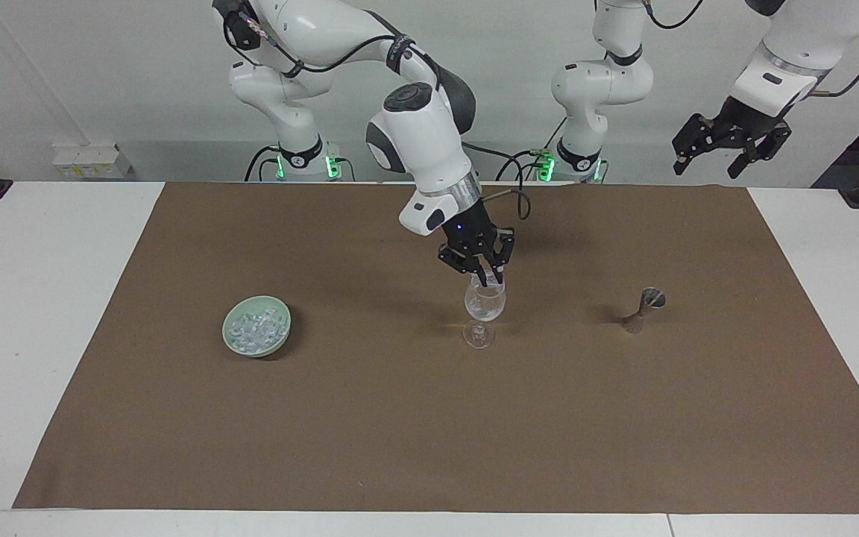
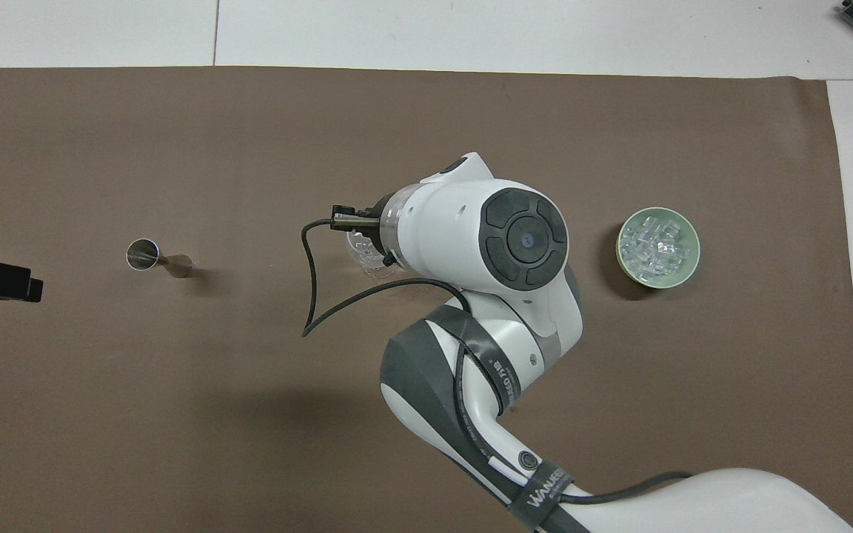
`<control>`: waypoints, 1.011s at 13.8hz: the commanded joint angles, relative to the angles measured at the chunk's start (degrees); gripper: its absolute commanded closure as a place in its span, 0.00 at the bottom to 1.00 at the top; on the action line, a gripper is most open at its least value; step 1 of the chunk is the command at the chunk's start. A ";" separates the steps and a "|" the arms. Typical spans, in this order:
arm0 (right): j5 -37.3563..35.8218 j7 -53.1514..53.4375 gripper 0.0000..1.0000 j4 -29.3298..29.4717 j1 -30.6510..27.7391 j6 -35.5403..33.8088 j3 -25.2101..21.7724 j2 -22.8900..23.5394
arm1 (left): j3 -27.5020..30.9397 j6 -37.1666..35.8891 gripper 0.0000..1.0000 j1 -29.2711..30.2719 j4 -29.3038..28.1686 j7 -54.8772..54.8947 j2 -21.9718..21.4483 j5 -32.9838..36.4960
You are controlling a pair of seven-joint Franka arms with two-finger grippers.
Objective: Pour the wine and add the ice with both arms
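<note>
The ice (image 1: pixel 256 328) lies heaped in a green bowl (image 1: pixel 277 344) toward the right arm's end of the brown mat (image 1: pixel 429 432). The right gripper (image 1: pixel 486 281), fingertips slightly apart, hangs over the mouth of the wine glass (image 1: pixel 484 304) (upright, mid-mat). A metal jigger (image 1: pixel 644 309) stands toward the left arm's end. The left gripper (image 1: pixel 729 148) waits raised, fingers apart.

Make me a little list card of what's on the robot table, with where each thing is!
Glass: clear stemmed wine glass upright mid-mat, ice chunks inside
Bowl: pale green round bowl heaped with ice, toward the right arm's end
Jigger: small metal hourglass jigger, toward the left arm's end
Right pincer: slightly open, over the glass's mouth
Left pincer: open, raised, waiting
</note>
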 commanded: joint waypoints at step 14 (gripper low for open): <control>-3.51 3.27 0.43 0.89 0.05 2.47 0.21 0.60 | -0.10 -1.03 0.00 0.30 0.61 -0.53 -0.49 0.22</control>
